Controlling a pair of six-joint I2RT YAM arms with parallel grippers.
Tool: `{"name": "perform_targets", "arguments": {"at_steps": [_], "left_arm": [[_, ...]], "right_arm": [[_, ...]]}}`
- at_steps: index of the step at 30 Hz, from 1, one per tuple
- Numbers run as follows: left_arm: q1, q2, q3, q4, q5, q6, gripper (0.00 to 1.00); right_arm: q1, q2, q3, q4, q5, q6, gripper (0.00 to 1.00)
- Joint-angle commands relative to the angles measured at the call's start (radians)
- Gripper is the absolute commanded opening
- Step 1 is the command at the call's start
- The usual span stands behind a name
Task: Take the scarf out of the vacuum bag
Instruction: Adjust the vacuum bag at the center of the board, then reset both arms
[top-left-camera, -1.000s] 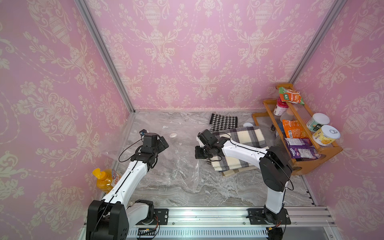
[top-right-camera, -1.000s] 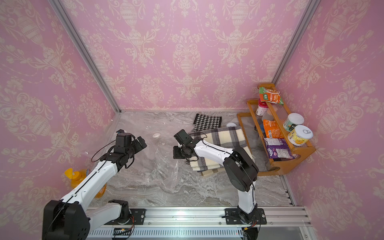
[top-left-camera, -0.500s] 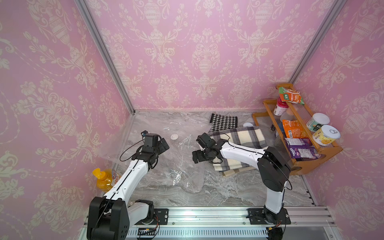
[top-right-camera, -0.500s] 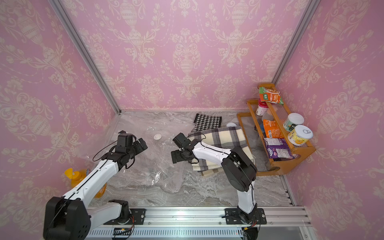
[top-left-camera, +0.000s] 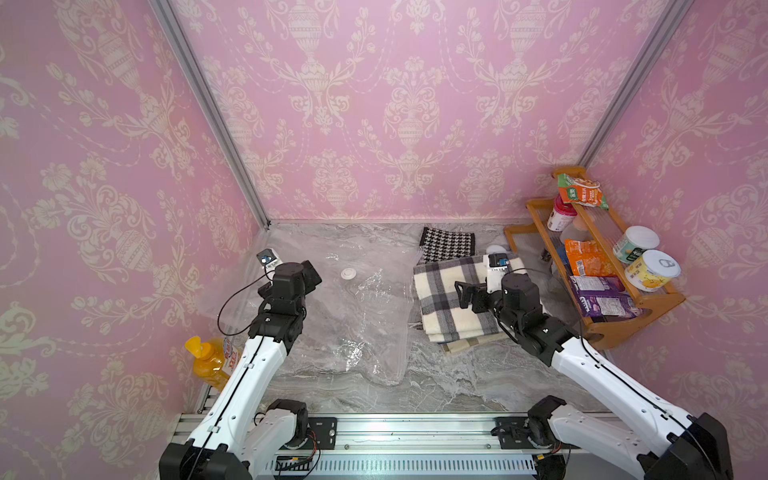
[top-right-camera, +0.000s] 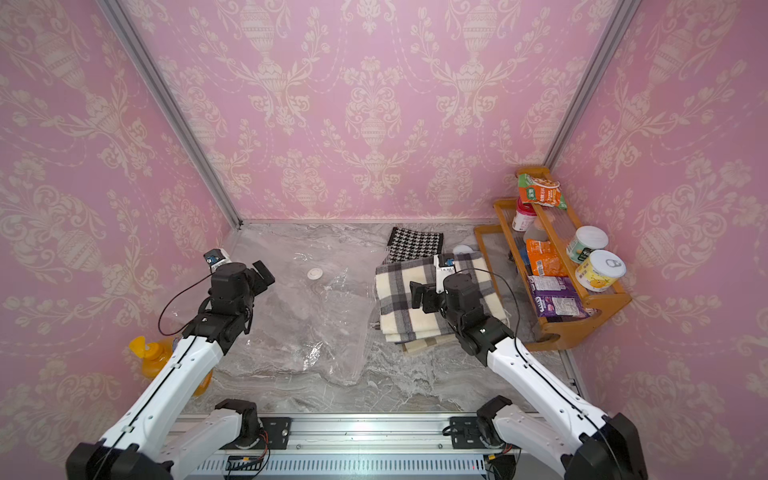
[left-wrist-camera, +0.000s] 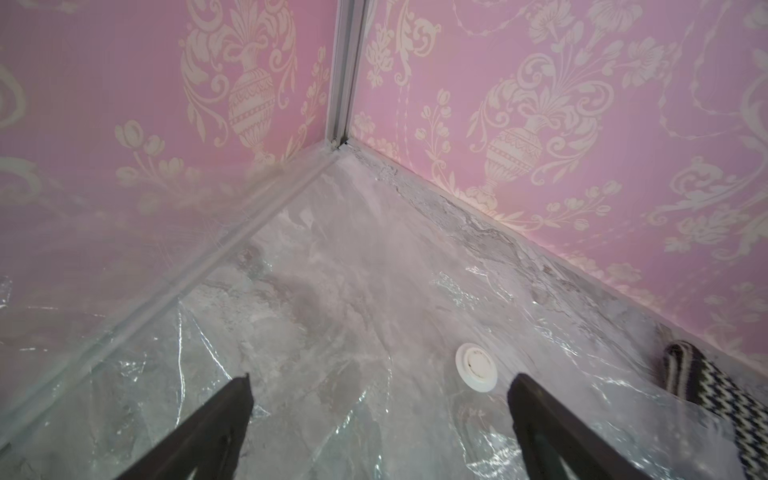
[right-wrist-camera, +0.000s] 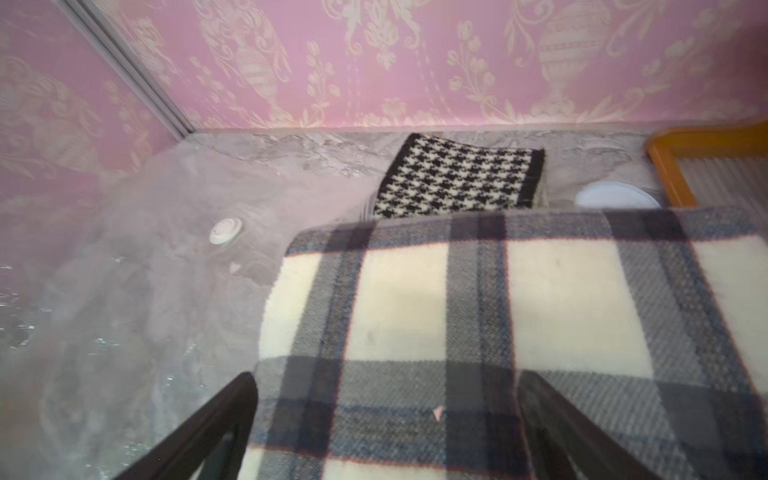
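Right wrist view looks down on the scarf (right-wrist-camera: 478, 316) — a thick, woolly plaid of cream and grey crossed by thin red lines, folded into a soft slab with one rounded fold edge. In both top views it lies on the marble-patterned table (top-left-camera: 457, 382), stacked on a tan folded cloth (top-left-camera: 461, 343), with no plastic over it. Its edge sits just beside the vacuum bag (top-left-camera: 353, 316); whether they touch I cannot tell.

The right gripper (right-wrist-camera: 386, 376) hovers over the plaid, jaws spread wide and holding nothing. The left gripper (left-wrist-camera: 381, 377), equally spread and empty, hangs above the bag near its round white valve (left-wrist-camera: 476, 366).

The scarf looks light and limp. Lifted by one layer it would likely drape and unfold, so the rounded fold, pinched through all layers, seems the best hold, and the fuzzy weave should grip well. The bag is thin, glossy and crinkled — probably slippery and prone to sliding, its valve the only stiff part. A houndstooth cloth (right-wrist-camera: 457, 178) lies behind the scarf by the back wall.
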Motion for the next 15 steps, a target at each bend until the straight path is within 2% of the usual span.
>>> {"name": "perform_targets", "arguments": {"at_steps": [1,3,6,8,11,13,15], "left_arm": [[0.007,0.014,-0.188,0.278,-0.193,0.16,0.99],[0.011,0.045,-0.266,0.432,-0.258,0.208,0.99],[0.02,0.167,-0.309,0.565,-0.273,0.268,0.99],[0.017,0.265,-0.372,0.75,-0.242,0.345,0.99],[0.012,0.375,-0.417,0.938,-0.156,0.462,0.99],[0.02,0.376,-0.42,0.932,-0.072,0.464,0.99],[0.023,0.434,-0.454,1.075,-0.061,0.456,0.99]], "right_arm": [[-0.052,-0.047,-0.176,0.326,0.068,-0.143,1.0],[-0.085,-0.044,-0.229,0.436,0.076,-0.176,1.0],[-0.167,0.022,-0.162,0.344,0.047,-0.188,1.0],[-0.224,0.076,-0.137,0.337,0.01,-0.186,1.0],[-0.297,0.119,-0.179,0.459,-0.072,-0.168,1.0],[-0.338,0.14,-0.204,0.521,-0.106,-0.168,1.0],[-0.384,0.172,-0.21,0.54,-0.144,-0.165,1.0]]}}
